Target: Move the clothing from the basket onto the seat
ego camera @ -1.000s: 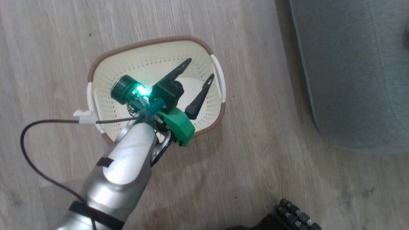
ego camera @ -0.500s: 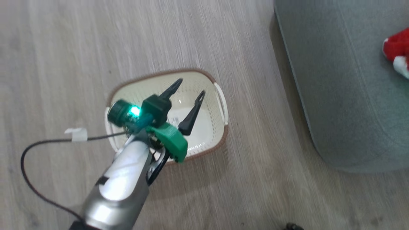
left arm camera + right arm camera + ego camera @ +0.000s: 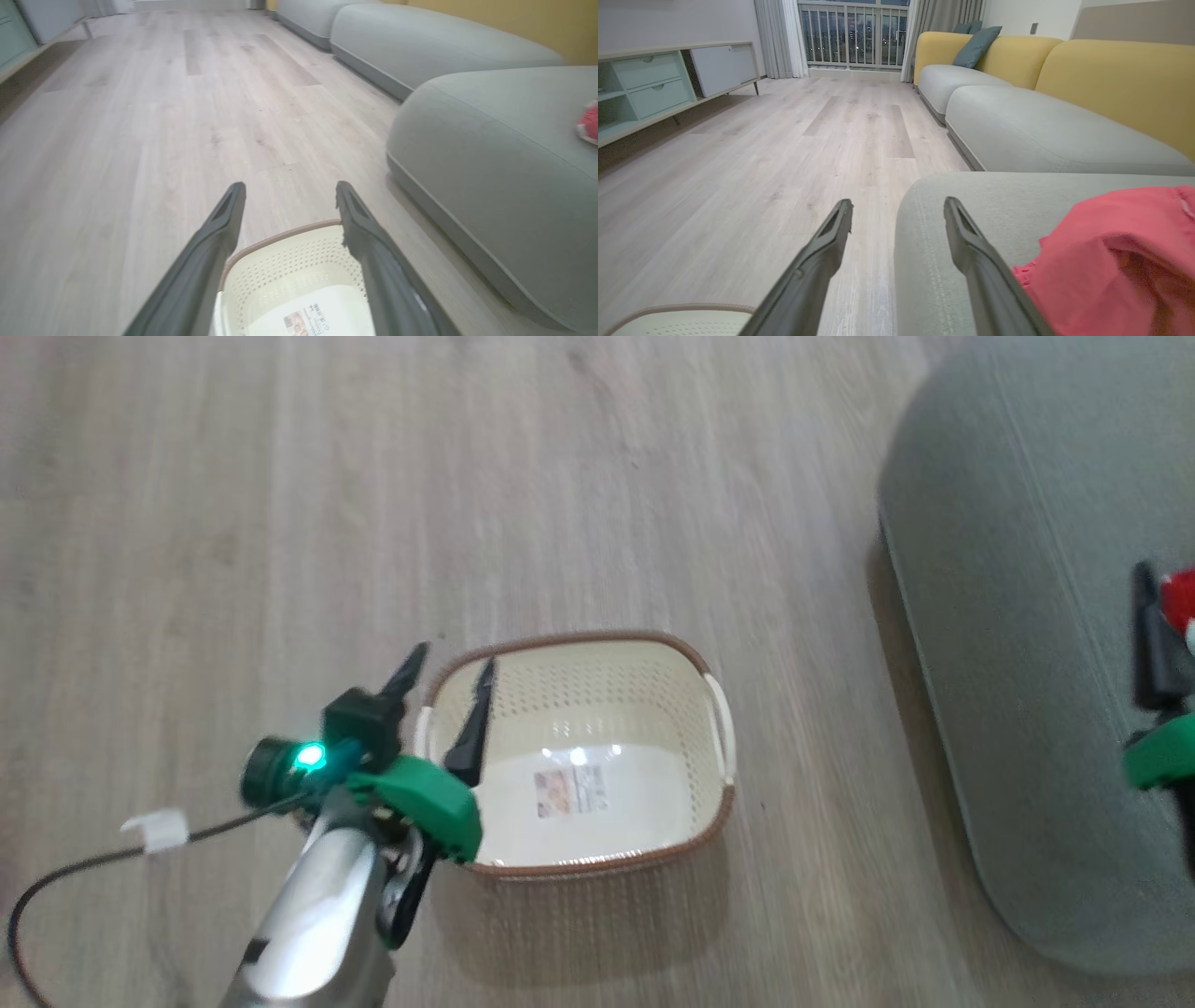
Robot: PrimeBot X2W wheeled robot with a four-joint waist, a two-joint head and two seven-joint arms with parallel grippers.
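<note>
Two tools, each with its fingers spread and nothing between them. The left tool (image 3: 289,186) hangs over the left rim of the basket (image 3: 579,637), one finger inside the rim line and one outside. The basket stands on the wooden floor (image 3: 280,523), a label (image 3: 571,791) on its bottom. The right tool (image 3: 897,201) hovers over the rounded edge of the seat (image 3: 994,224). The clothing (image 3: 1111,252) lies on the seat just right of this tool's right finger; whether they touch cannot be told.
</note>
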